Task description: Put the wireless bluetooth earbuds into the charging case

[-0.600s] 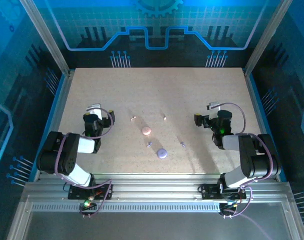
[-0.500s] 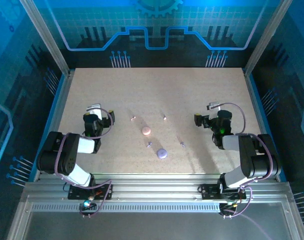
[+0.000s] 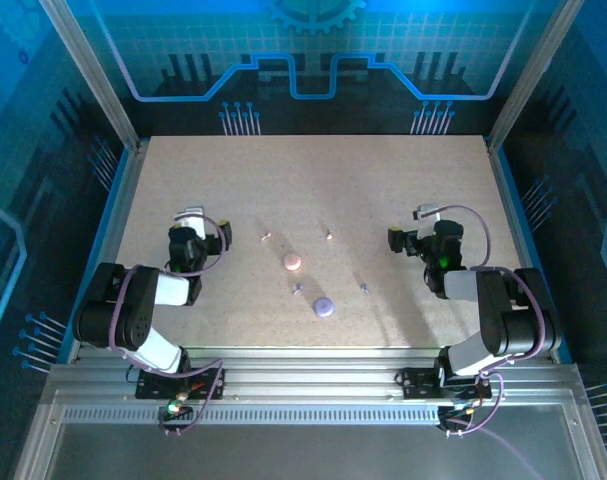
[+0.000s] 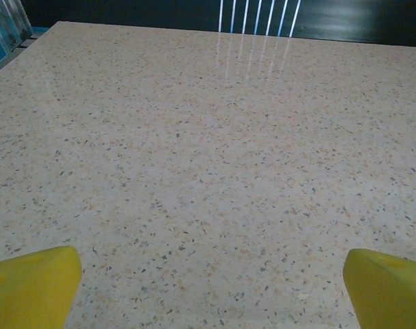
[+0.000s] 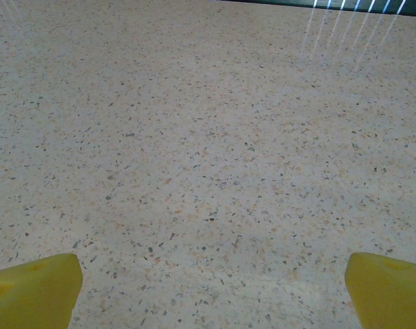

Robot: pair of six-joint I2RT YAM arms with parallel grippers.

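Observation:
In the top view a pink round charging case (image 3: 292,262) and a lilac round case (image 3: 324,307) lie near the table's middle. Two pale earbuds (image 3: 265,237) (image 3: 329,236) rest behind them. Two greyish earbuds (image 3: 298,290) (image 3: 364,289) flank the lilac case. My left gripper (image 3: 189,222) sits well left of them and my right gripper (image 3: 424,226) well right, both folded back near their bases. In the left wrist view the left gripper (image 4: 211,288) is open, its yellow fingertips (image 4: 33,284) wide apart over bare table. The right gripper (image 5: 213,288) is likewise open with nothing between its fingertips (image 5: 389,291).
The speckled beige table (image 3: 313,180) is framed by aluminium posts and blue side rails. A dark back wall with white stripes (image 4: 255,14) stands at the far edge. An aluminium rail (image 3: 303,385) carries the arm bases at the near edge.

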